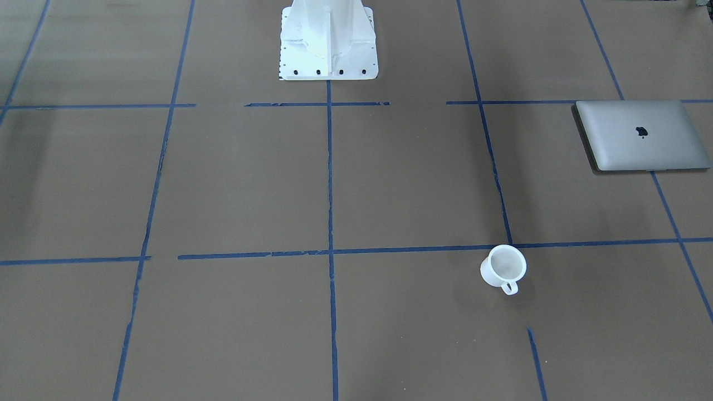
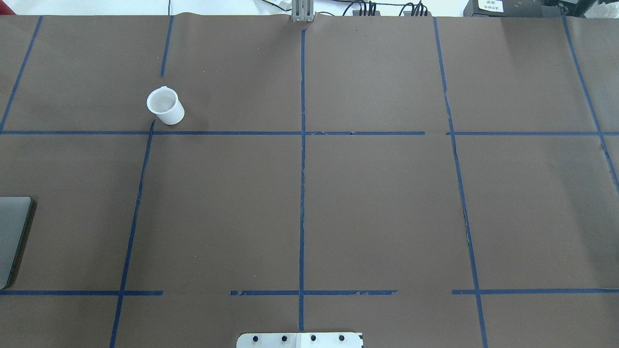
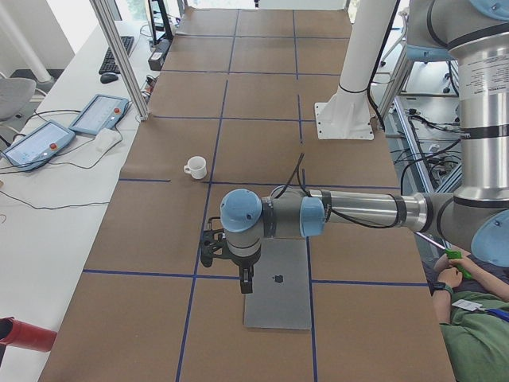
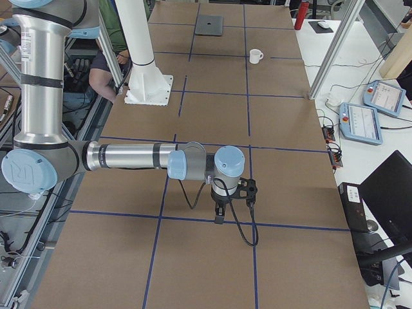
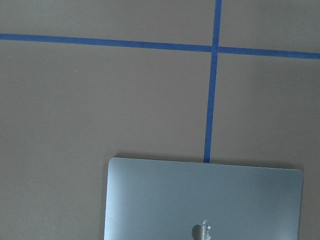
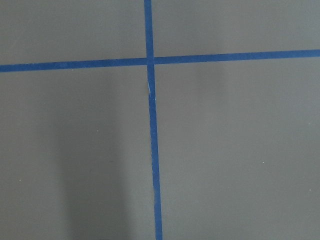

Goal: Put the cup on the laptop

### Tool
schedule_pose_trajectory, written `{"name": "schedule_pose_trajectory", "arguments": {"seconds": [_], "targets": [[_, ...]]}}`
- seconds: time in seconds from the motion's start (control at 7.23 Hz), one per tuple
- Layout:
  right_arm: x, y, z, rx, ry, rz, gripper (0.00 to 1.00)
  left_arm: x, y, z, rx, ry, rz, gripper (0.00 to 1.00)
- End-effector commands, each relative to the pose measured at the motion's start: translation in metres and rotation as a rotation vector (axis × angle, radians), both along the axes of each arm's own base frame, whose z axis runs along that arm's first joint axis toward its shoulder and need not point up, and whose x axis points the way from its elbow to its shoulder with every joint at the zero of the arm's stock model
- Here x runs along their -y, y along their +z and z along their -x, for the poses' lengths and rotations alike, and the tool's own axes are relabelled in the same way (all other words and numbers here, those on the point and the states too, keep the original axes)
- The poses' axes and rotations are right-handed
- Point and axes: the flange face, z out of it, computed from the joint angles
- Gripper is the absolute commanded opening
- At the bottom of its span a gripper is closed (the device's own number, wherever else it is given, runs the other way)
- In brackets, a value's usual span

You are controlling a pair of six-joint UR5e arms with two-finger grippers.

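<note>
The cup [image 1: 503, 269] is a small white mug that stands upright on the brown table, handle toward the operators' side; it also shows in the overhead view [image 2: 165, 105] and far off in both side views [image 3: 195, 167] [image 4: 255, 56]. The laptop [image 1: 640, 135] lies shut and flat near the table's left end, partly cut off in the overhead view [image 2: 12, 237] and seen from above in the left wrist view [image 5: 205, 200]. My left gripper [image 3: 246, 284] hangs above the laptop's edge, well apart from the cup. My right gripper [image 4: 219, 217] hangs over bare table at the other end. I cannot tell whether either is open or shut.
The white robot pedestal [image 1: 328, 42] stands at the table's robot side. Blue tape lines [image 2: 302, 169] grid the brown table. Teach pendants [image 3: 99, 114] and a metal post [image 3: 119, 56] stand beyond the far edge. A seated person [image 3: 469, 318] is beside the robot.
</note>
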Motion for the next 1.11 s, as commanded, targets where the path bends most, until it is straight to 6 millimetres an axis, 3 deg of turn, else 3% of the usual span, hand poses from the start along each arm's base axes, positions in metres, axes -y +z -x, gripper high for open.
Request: {"name": "schedule_pose_trajectory", "arguments": {"seconds": [0.0,0.41,0.55,0.69,0.83,0.97], "targets": [[0.000,0.000,0.000,0.000,0.000,0.000,1.00,0.002,-0.003,0.000,0.003,0.000,-0.005,1.00],[0.000,0.000,0.000,0.000,0.000,0.000,1.00,0.009,-0.017,0.000,-0.006,-0.001,-0.031,1.00],[0.000,0.000,0.000,0.000,0.000,0.000,1.00,0.021,-0.034,0.001,-0.002,-0.006,-0.059,1.00],[0.000,0.000,0.000,0.000,0.000,0.000,1.00,0.027,-0.064,-0.014,0.004,0.027,-0.119,1.00],[0.000,0.000,0.000,0.000,0.000,0.000,1.00,0.058,-0.103,-0.070,-0.002,0.142,-0.185,1.00],[0.000,0.000,0.000,0.000,0.000,0.000,1.00,0.083,-0.138,-0.086,-0.004,0.166,-0.204,1.00]]}}
